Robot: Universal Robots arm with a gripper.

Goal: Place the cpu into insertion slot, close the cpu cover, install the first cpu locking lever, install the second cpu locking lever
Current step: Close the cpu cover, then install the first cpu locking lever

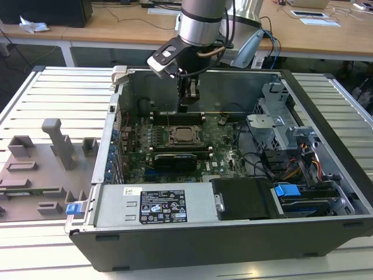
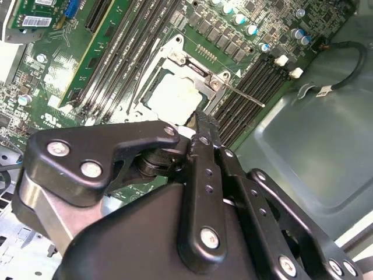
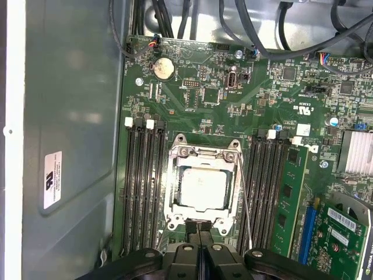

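The cpu point(image 1: 185, 135) lies in the insertion slot point(image 1: 184, 136) on the green board inside the open computer case. Its dull silver top shows through the window of the cpu cover in both wrist views point(image 3: 203, 189) point(image 2: 172, 96). The cpu cover point(image 3: 175, 175) point(image 2: 211, 81) lies flat around the chip. A thin locking lever rod point(image 3: 247, 216) point(image 2: 247, 96) runs along one side of the socket, and another point(image 2: 139, 79) stands at the opposite side. My gripper point(image 1: 187, 105) point(image 3: 199, 230) point(image 2: 202, 125) hangs just above the socket's edge, fingers shut together with nothing between them.
Long black memory slots point(image 3: 143, 186) flank the socket on both sides. A black card point(image 1: 172, 158) sits in front of it, then the power supply point(image 1: 157, 204). A drive cage point(image 1: 280, 125) and cables fill the exterior view's right. A grey fixture point(image 1: 52, 151) stands outside the case.
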